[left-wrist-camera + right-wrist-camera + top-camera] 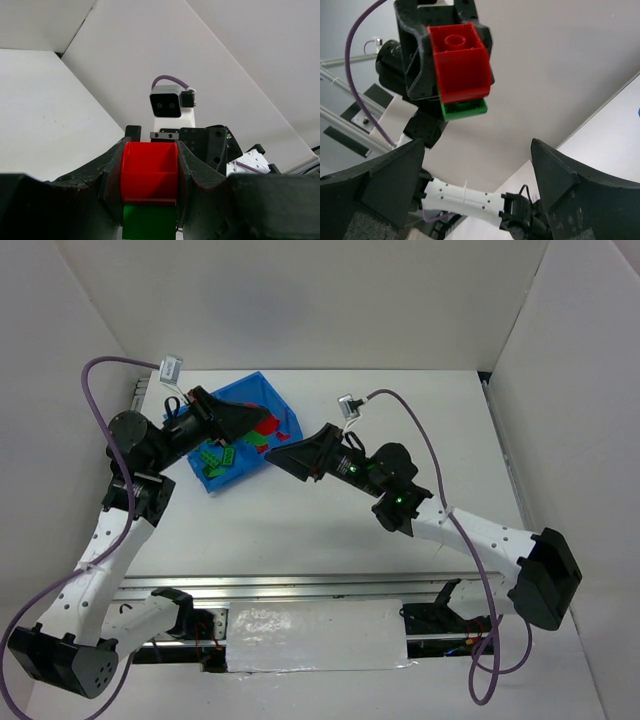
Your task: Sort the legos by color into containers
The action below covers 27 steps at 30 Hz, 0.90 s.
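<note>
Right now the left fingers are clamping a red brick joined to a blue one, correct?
Not blue. The left fingers are clamping a red brick joined to a green brick, as the left wrist view shows.

The left arm (100, 540) rises from its base at the near left, bends at a raised elbow and reaches right and away. The left gripper (150, 170) has its fingers (112, 172) pressed from both sides on a red-and-green lego pair (460, 70), red block outward. The right arm (480, 535) stretches from the near right base toward the left, its forearm low and its wrist lifted. The right gripper (476, 150) points at the left one, tip to tip and near it but apart, its fingers (390, 185) spread wide with nothing between them.
</note>
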Each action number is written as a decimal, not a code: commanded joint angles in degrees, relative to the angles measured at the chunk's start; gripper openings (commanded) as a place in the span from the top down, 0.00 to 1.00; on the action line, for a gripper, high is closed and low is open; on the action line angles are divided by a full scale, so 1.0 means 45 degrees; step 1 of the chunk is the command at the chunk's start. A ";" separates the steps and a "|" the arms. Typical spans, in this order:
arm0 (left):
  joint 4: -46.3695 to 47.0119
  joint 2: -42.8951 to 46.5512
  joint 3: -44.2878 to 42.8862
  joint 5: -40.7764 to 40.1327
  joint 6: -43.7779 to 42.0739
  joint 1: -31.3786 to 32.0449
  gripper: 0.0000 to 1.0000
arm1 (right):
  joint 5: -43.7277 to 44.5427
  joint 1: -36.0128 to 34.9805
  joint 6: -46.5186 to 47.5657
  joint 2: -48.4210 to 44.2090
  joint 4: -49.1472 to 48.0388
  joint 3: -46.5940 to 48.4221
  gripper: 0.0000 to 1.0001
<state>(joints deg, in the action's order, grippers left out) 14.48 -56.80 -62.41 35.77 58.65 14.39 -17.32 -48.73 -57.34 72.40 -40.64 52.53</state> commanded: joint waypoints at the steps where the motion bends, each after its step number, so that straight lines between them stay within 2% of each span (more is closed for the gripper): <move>1: 0.1899 -0.0074 -0.0213 0.0254 0.0559 0.0161 1.00 | 0.1077 -0.0128 0.0025 0.0393 -0.0693 0.0921 0.07; 8: 0.1567 0.0101 0.0021 0.0099 0.0403 0.0395 1.00 | 0.0841 -0.0148 0.0438 0.1117 -0.1045 0.1627 0.11; 12: 0.1509 0.0199 0.0158 0.0059 0.0481 0.0395 1.00 | 0.0375 -0.0147 0.0361 0.1566 -0.1495 0.1977 0.20; 15: 0.1586 0.0297 0.0295 -0.0019 0.0598 0.0395 1.00 | -0.0036 -0.0167 0.0127 0.1976 -0.2157 0.2212 0.35; 16: 0.1587 0.0316 0.0334 -0.0019 0.0618 0.0395 1.00 | -0.0153 -0.0148 0.0087 0.2055 -0.2372 0.2251 0.44; 18: 0.1451 0.0336 0.0354 -0.0097 0.0560 0.0395 1.00 | -0.0543 -0.0148 -0.0011 0.2230 -0.2704 0.2388 0.54; 19: 0.1353 0.0375 0.0373 -0.0136 0.0540 0.0395 1.00 | -0.0700 -0.0148 -0.0011 0.2289 -0.2745 0.2543 0.69; 21: 0.1217 0.0472 0.0393 -0.0311 0.0501 0.0395 1.00 | -0.0993 -0.0167 -0.0147 0.2348 -0.2803 0.2662 0.89; 23: 0.1041 0.0492 0.0276 -0.0448 0.0385 0.0395 1.00 | -0.1014 -0.0167 -0.0226 0.2329 -0.2824 0.2584 1.00; 24: 0.0866 0.0454 0.0082 -0.0487 0.0287 0.0395 1.00 | -0.1188 -0.0167 -0.0187 0.2232 -0.2824 0.2487 1.00; 26: 0.0300 0.0395 -0.0114 -0.0585 -0.0006 0.0395 0.82 | -0.1578 -0.0148 0.0142 0.2173 -0.2649 0.2505 1.00; 27: 0.0143 0.0375 -0.0308 -0.0624 -0.0084 0.0395 0.56 | -0.1793 -0.0128 0.0300 0.2095 -0.2165 0.2583 1.00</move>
<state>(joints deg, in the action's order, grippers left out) 17.41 -55.09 -61.04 34.00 60.93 15.86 -21.87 -49.08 -59.33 82.39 -49.74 61.58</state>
